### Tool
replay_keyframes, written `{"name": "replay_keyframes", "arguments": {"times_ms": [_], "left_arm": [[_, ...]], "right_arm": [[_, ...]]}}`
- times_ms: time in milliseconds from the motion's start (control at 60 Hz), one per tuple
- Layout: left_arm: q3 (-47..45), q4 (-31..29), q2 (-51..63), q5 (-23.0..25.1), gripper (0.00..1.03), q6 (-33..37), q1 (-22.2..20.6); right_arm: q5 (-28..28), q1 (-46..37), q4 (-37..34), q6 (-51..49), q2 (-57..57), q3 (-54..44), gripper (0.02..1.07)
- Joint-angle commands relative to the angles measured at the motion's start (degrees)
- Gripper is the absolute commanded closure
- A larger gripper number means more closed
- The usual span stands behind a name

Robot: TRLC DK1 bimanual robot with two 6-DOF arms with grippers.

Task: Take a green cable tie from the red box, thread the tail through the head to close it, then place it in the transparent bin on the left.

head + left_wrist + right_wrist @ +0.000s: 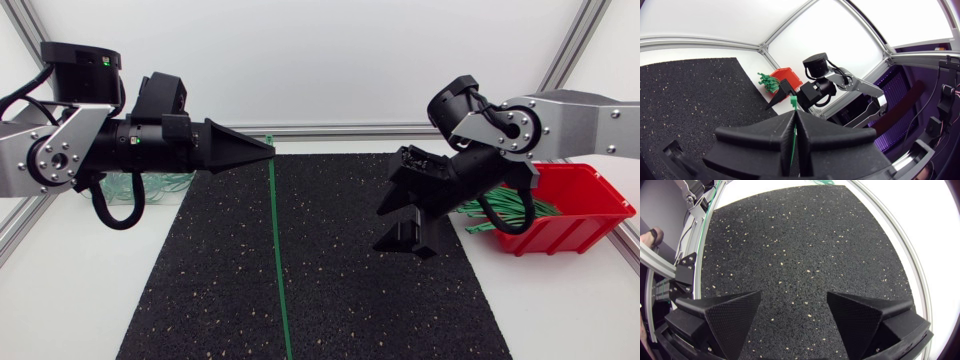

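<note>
Mat [330,260]: black, speckled.
Left gripper [268,148]: pinching tie [277,250]; wrist view alone shows its head [793,101].
Right gripper [380,229]: spread wide.

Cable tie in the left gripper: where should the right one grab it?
Probably the free tail of the cable tie, coming from its right side: the left gripper is shut near the head, and the open right gripper sits on that side.

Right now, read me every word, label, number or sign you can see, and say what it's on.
None can be read.
The red box, the green cable tie and the black mat show no print.
A small green spot on the left arm is too small to tell.
</note>
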Motion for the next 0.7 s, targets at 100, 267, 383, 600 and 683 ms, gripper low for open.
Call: {"name": "replay_keyframes", "arguments": {"times_ms": [100,267,383,600,683], "left_arm": [[2.21,-1.23,-0.11,-0.53,0.99,1.34,-0.41],[2.21,-1.32,-0.02,-1.15,0.99,1.52,-0.76],[2.65,-1.76,0.07,-1.76,0.99,1.52,-1.38],[4.67,-4.66,1.03,-2.11,0.99,1.52,-2.08],[5.63,-6.24,2.09,-1.67,0.99,1.6,-2.08]], "right_arm": [[3.56,-0.52,2.28,0.41,-1.71,-1.28,0.06],[4.61,1.15,1.05,-6.01,-3.64,-3.74,0.06],[7.43,1.06,1.4,-7.59,-3.03,-4.88,0.06],[9.8,1.06,24.78,-14.79,-10.76,-15.6,0.06],[7.07,1.32,34.09,-17.52,-13.14,-20.09,0.06]]}}
